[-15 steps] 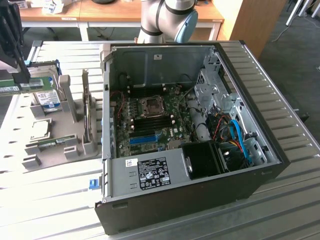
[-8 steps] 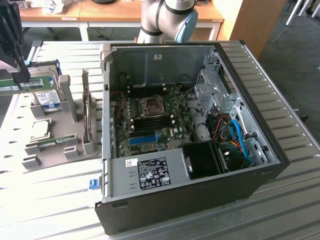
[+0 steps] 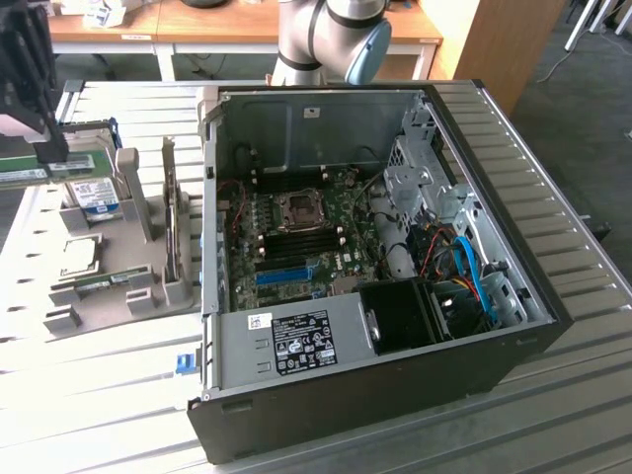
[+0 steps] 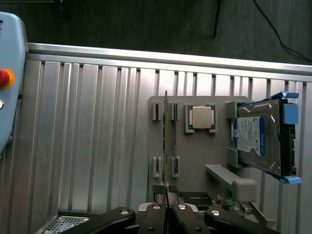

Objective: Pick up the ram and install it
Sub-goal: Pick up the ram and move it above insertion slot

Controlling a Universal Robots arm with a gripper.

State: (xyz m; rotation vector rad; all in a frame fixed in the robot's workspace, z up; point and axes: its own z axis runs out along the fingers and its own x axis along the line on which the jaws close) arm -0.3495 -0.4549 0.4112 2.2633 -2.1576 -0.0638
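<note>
The ram (image 4: 166,146), a thin green board seen edge-on, sticks out from between my gripper's (image 4: 166,210) shut fingers. It hangs above the grey holder tray (image 4: 190,165), over that tray's empty clip slots. In the exterior view the gripper (image 3: 49,150) is at the far left, above the tray (image 3: 118,257), with the green ram (image 3: 22,175) lying level under it. The open computer case (image 3: 375,247) lies to the exterior view's right of the tray, its motherboard showing black memory slots (image 3: 296,242).
The tray also holds a silver hard drive (image 4: 258,139) in blue brackets, a processor chip (image 4: 201,117) and another green stick (image 3: 104,279). A blue slot strip (image 3: 281,275) and drive cage (image 3: 425,188) sit inside the case. A device with a red button (image 4: 5,78) lies on the ribbed table.
</note>
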